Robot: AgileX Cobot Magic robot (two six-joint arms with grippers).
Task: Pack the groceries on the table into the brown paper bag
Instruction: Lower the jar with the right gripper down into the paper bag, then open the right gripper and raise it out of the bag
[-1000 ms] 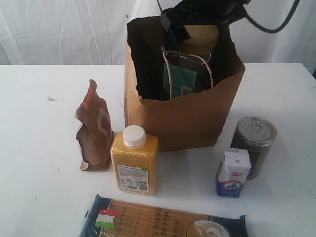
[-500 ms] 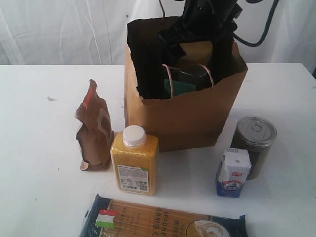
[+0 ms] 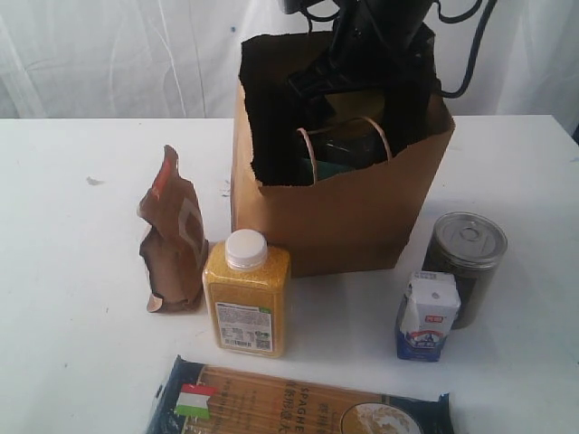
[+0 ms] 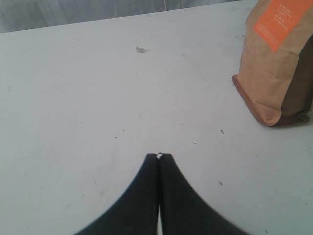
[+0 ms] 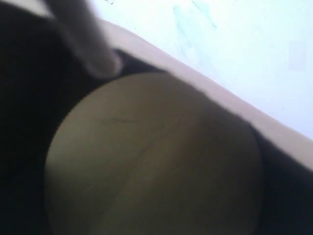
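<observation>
The brown paper bag (image 3: 344, 217) stands open at the back of the table (image 3: 72, 325). My right gripper (image 3: 371, 77) reaches down into it, shut on the tan-lidded jar (image 3: 348, 145); the jar's lid (image 5: 156, 156) fills the right wrist view, just inside the bag's rim (image 5: 220, 103). The brown pouch (image 3: 174, 235), yellow bottle (image 3: 246, 294), silver-lidded jar (image 3: 466, 262), carton (image 3: 427, 316) and spaghetti pack (image 3: 289, 402) stand on the table. My left gripper (image 4: 159, 155) is shut and empty over bare table, some way from the pouch (image 4: 276, 58).
A small white lump (image 4: 141, 49) lies on the table beyond the left gripper. A white curtain hangs behind the table. The right arm's cables (image 3: 466, 54) loop above the bag. The spaghetti pack lies at the table's front edge.
My right gripper has gone down into the bag with the tan-lidded jar, whose lid has sunk below the rim. The bag's mouth has shifted slightly. The other groceries have stayed put.
</observation>
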